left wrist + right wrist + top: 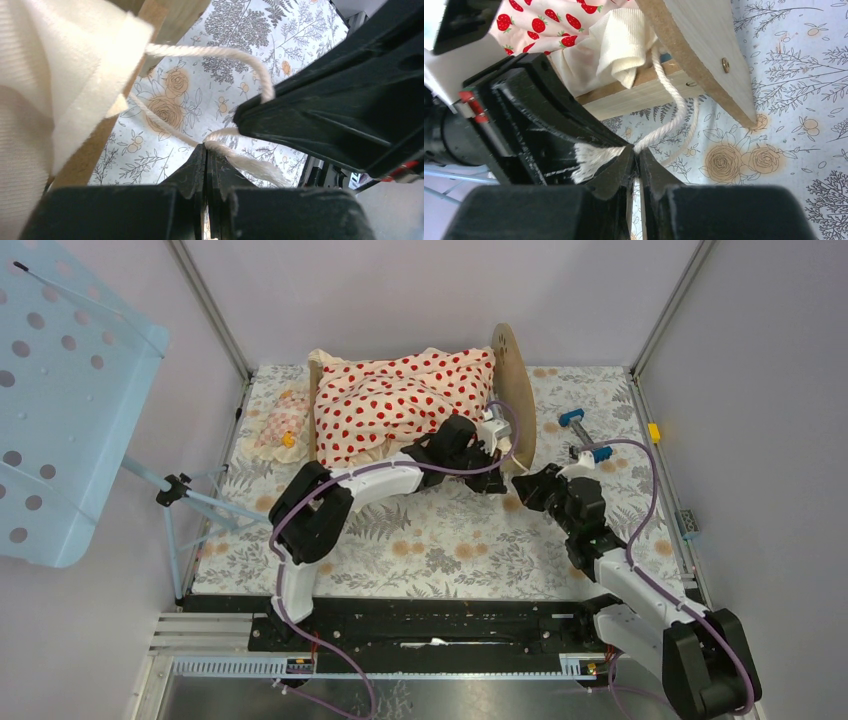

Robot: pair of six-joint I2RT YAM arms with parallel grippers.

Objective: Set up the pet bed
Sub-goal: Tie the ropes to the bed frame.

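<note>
The bed (513, 390) stands on the table (450, 540) at its far edge, headboard to the right. Its top is buried under a strawberry-dotted blanket (400, 400). Both grippers meet at the bed's near corner, below the headboard. The left gripper (206, 150) is pinched tight on a white cord (240, 162) that trails from the cream padding (50, 75) at the bed's side rail. The right gripper (636, 152) is closed to a sliver on a second cord, just behind its frayed tuft.

The bed's wood frame looks stiff but light, so a hard tug on either cord would likely drag or tip it. The cords are soft and limp, and a fraying end could slip out of a pinch. Each is best gripped on sound cord just back from the tuft and pulled gently along the rail. The frame itself is best held by the rail or the headboard's edge, not by the loose fabric.
</note>
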